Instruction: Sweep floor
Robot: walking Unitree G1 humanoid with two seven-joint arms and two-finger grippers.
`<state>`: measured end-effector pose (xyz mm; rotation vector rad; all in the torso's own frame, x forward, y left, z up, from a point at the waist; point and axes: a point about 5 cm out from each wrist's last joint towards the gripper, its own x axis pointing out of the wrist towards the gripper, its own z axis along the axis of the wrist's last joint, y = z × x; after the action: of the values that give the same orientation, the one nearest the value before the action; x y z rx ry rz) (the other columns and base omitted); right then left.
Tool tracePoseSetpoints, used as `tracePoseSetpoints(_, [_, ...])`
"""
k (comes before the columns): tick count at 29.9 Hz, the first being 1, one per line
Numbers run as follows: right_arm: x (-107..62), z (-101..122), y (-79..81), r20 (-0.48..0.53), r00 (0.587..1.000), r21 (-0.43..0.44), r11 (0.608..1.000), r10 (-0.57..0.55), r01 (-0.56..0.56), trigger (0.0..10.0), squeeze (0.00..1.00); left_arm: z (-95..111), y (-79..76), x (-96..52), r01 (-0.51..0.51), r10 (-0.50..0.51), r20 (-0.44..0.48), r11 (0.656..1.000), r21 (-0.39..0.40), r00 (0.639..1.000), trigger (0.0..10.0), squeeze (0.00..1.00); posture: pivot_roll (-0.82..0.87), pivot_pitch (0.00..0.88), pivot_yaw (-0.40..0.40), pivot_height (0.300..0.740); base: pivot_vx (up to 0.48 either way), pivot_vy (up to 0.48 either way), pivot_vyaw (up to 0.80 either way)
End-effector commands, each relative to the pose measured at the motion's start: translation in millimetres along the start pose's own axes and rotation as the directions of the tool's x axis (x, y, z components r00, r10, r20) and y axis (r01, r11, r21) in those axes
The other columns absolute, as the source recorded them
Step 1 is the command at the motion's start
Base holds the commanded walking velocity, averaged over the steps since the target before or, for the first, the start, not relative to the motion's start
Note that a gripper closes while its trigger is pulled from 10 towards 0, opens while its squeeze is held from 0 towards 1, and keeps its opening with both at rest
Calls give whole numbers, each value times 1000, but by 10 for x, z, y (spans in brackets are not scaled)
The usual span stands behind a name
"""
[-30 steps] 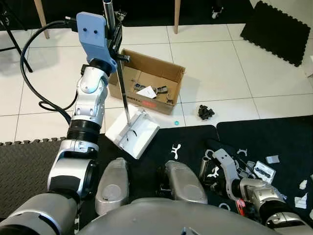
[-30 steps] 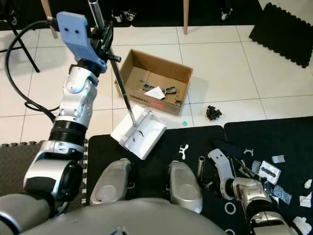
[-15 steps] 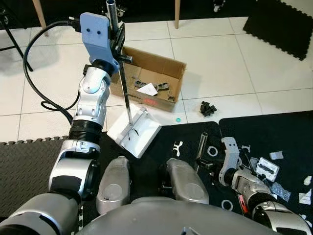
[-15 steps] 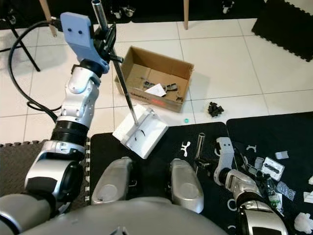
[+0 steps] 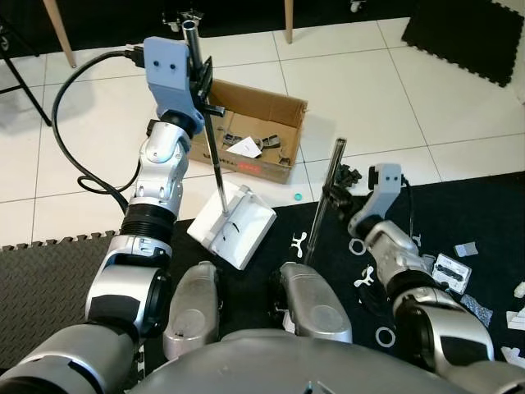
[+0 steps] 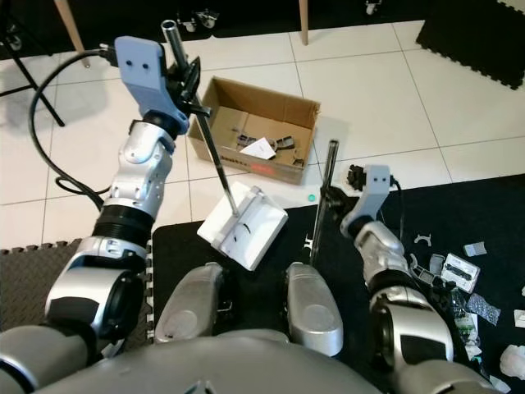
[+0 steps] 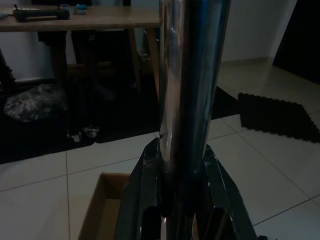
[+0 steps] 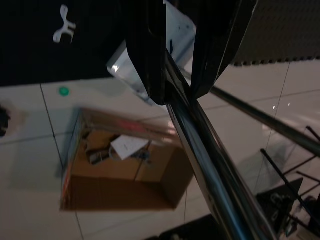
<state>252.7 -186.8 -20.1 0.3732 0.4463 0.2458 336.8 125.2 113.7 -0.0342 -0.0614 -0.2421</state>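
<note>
White tiled floor (image 5: 361, 90), black foam mats (image 5: 467, 37), wooden table legs (image 5: 56, 31)

Open cardboard box (image 5: 250, 139), black mats (image 5: 459, 33)

Cardboard box (image 5: 261, 107) front: a red label, its print too small to read
Elsewhere: no legible text

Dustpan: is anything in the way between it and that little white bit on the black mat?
Nothing visible. Bare mat lies between the dustpan and the white bit. The pole in the right gripper runs on past the bit, its lower end out of sight behind the robot's leg.
</note>
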Motion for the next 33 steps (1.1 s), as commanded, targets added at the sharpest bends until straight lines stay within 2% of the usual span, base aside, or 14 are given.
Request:
tracePoseSetpoints(1, [49, 43, 44, 45, 999, 39, 999, -14, 12, 10000, 0, 35, -29, 16, 3, -3, 28, 1000, 4, 1000, 10000, 0, -35, 21, 9, 740, 0, 0, 0])
tracePoseSetpoints(6, [80, 16, 97, 32, 999, 2, 1000, -16, 16, 10000, 0, 29, -18, 14, -3, 3, 27, 1000, 6, 1000, 10000, 0, -34, 25, 7, 740, 0, 0, 0])
tracePoseSetpoints(13, [51, -60, 65, 10, 998, -19, 997, -69, 69, 10000, 0, 17, -37, 9, -5, 5, 25, 1000, 9, 1000, 10000, 0, -31, 28, 5, 740, 0, 0, 0])
tracePoseSetpoints(20, [51, -14, 59, 49, 996, -38, 996, -80, 82, 10000, 0, 7, -51, 11, -19, 19, 24, 1000, 5, 1000, 10000, 0, -37, 31, 11, 740, 0, 0, 0])
tracePoseSetpoints(33, [66, 6, 64, 54, 996, -47, 996, -74, 77, 10000, 0, 58, -6, 35, -62, 62, 44, 998, 0, 997, 10000, 0, -32, 27, 8, 740, 0, 0, 0])
